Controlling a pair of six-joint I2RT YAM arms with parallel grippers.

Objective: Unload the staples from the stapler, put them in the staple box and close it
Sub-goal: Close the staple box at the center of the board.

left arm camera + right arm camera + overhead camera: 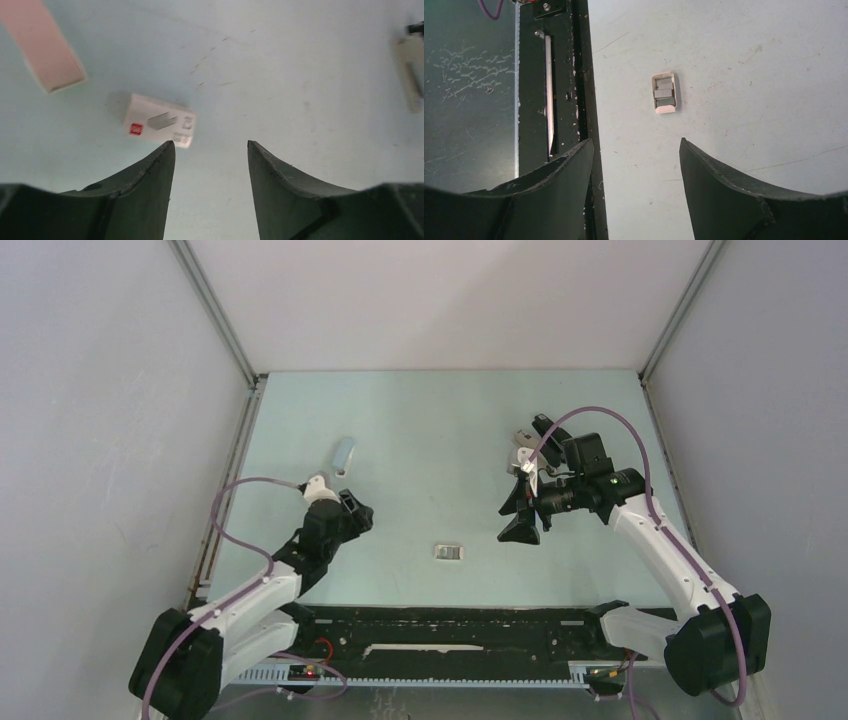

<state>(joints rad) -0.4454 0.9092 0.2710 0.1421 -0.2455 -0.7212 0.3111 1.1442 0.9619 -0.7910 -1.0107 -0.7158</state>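
1. First, a black rail [450, 625] lies along the near edge of the table [420, 420], between the two arm bases.
2. Just beyond the rail are the staples [664, 93] (short grey strips, packed side by side). They sit in a small open pale tray [666, 110] on the table, roughly between the two grippers and a little nearer than them.
3. The right gripper [520, 523] hangs to the right of the tray. Its fingers are spread wide and grasp nothing. In its wrist view the tray lies ahead of the fingers, apart from them.
4. The left gripper [358, 515] is to the left of the tray, also released, with only bare table between its fingers. A white box with a red mark [160, 121] lies just ahead of one finger.
5. Farthest, a pale long thing [343, 453] lies beyond the left gripper, apart from it (what it is, I cannot tell).
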